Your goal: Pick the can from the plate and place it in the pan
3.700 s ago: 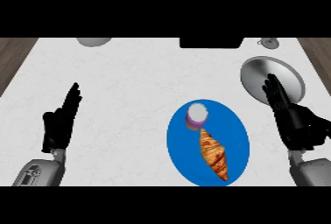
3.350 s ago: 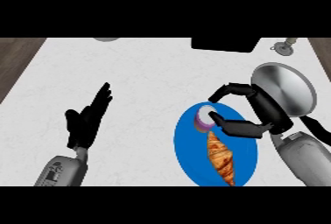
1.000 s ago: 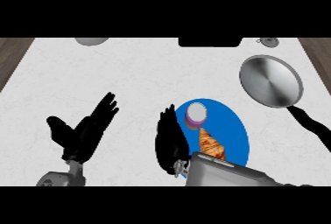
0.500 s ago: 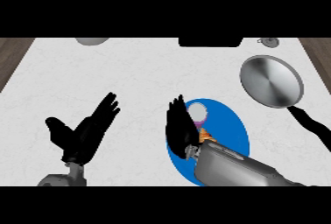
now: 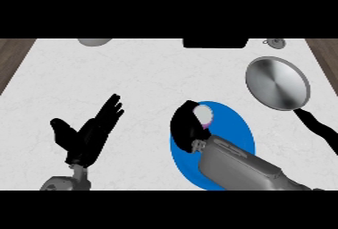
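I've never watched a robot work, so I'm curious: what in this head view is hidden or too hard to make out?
- Small pale can on the blue round plate: partly covered by the black right hand.
- Whether the fingers actually close round the can: cannot tell.
- Anything else on the plate: hidden under the grey right forearm.
- Objects along the counter's far edge: cut off by the top edge.
- Silver pan: handle end runs off right.

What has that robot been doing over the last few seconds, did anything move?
The right hand swung in from beside the round silver pan onto the blue plate and now curls round the white-topped purple can, hiding the croissant. The left hand stays open; pan and plate have not moved.
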### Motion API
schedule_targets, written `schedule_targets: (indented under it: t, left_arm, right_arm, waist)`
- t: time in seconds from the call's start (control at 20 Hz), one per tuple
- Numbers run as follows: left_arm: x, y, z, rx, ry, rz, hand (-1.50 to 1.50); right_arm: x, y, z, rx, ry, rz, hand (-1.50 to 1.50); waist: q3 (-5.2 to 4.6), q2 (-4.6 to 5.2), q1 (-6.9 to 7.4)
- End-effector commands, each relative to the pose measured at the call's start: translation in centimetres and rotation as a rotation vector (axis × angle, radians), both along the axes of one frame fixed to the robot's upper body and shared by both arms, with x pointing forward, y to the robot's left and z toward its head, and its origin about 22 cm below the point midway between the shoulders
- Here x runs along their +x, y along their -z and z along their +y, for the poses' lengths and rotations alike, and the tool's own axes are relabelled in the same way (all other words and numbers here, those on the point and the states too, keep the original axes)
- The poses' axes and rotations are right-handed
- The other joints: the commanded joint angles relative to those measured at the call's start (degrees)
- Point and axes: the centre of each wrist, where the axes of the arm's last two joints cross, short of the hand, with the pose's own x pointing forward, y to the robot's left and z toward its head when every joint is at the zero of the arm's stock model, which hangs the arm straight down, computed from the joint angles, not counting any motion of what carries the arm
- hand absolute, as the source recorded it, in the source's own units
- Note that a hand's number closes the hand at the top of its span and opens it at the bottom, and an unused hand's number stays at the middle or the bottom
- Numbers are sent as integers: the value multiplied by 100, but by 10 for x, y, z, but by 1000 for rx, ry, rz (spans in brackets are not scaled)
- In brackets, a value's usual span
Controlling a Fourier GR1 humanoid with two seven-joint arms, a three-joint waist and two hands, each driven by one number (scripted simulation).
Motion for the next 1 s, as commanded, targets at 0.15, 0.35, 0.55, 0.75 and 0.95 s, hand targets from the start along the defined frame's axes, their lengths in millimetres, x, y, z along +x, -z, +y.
schedule_targets:
  t: [0.15, 0.35, 0.55, 0.75, 0.95]
  left_arm:
    - [1, 3, 2, 11, 15, -21, 0]
    - [-1, 4, 9, -8, -49, 8, 0]
    - [1, 3, 5, -3, -26, -8, 0]
    - [5, 1, 1, -5, 24, -17, 0]
    - [2, 0, -6, -13, 13, 0, 0]
  right_arm:
    - [22, 9, 6, 109, 102, -3, 150]
    - [49, -4, -37, 519, 660, 63, 150]
    - [55, -1, -55, 763, 1022, 46, 150]
    - [58, -21, -42, 957, 1115, -239, 150]
    - [62, -50, -20, 1080, 987, -535, 150]
  waist:
    - [2, 20, 32]
    - [61, 36, -412]
    - [27, 51, -205]
    - [7, 31, 68]
    - [1, 8, 38]
